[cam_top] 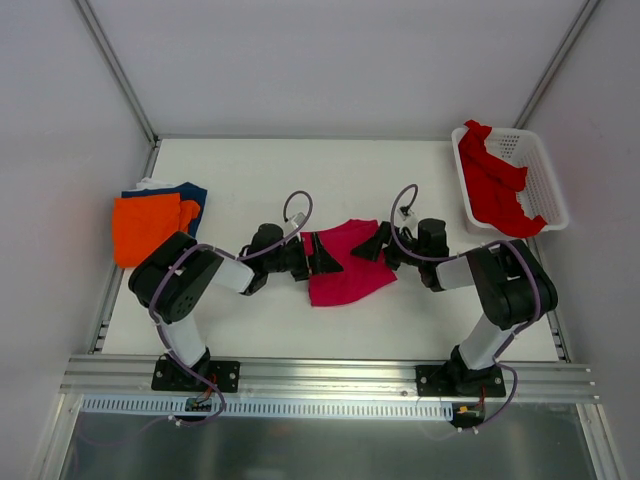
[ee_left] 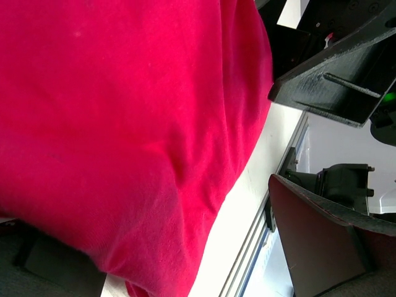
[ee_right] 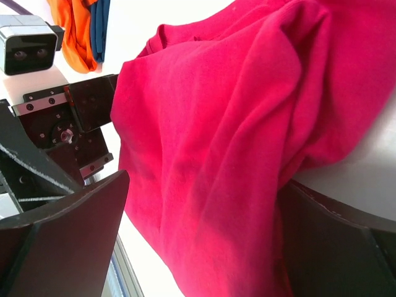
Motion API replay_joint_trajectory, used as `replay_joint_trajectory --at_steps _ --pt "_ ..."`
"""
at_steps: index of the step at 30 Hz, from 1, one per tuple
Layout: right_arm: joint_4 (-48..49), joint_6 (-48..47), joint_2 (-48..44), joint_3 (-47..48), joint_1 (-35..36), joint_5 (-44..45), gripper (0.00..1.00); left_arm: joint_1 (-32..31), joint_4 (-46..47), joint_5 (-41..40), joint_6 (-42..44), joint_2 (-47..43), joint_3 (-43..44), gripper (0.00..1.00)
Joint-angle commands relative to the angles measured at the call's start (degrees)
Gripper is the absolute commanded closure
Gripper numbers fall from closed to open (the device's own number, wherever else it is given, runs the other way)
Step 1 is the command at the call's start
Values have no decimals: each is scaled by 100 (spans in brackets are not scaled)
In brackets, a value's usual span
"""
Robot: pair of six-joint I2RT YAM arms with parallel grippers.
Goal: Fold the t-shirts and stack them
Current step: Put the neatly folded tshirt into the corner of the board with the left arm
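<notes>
A crimson-pink t-shirt [cam_top: 345, 268] lies crumpled at the table's middle and fills the left wrist view [ee_left: 124, 124] and the right wrist view [ee_right: 235, 124]. My left gripper [cam_top: 314, 255] is at its left edge, open, with cloth between the wide jaws [ee_left: 179, 247]. My right gripper [cam_top: 376, 243] is at its upper right edge, also open, with cloth lying between its fingers [ee_right: 204, 204]. A folded orange t-shirt [cam_top: 148, 226] lies on a navy one [cam_top: 196, 192] at the far left. A brighter red t-shirt [cam_top: 494, 188] hangs out of the basket.
The white lattice basket [cam_top: 545, 172] stands at the back right by the wall. The table's aluminium front rail [cam_top: 330, 378] runs along the near edge. Both arms lie low across the middle of the table, facing each other.
</notes>
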Motion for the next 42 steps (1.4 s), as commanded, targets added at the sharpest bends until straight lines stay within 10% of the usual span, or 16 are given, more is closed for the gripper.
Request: replay_joint_trajectory --at_steps 1,32,42 --pt "-796 24 316 -81 260 303 2 -128 -523 -164 10 289 -79 1" --pt "-1121 147 -298 -212 1165 795 5 -735 -373 -1332 -175 553 106 2" --pt "-1788 -89 -1370 -563 1288 1155 5 -788 -822 -1465 28 887 475 60"
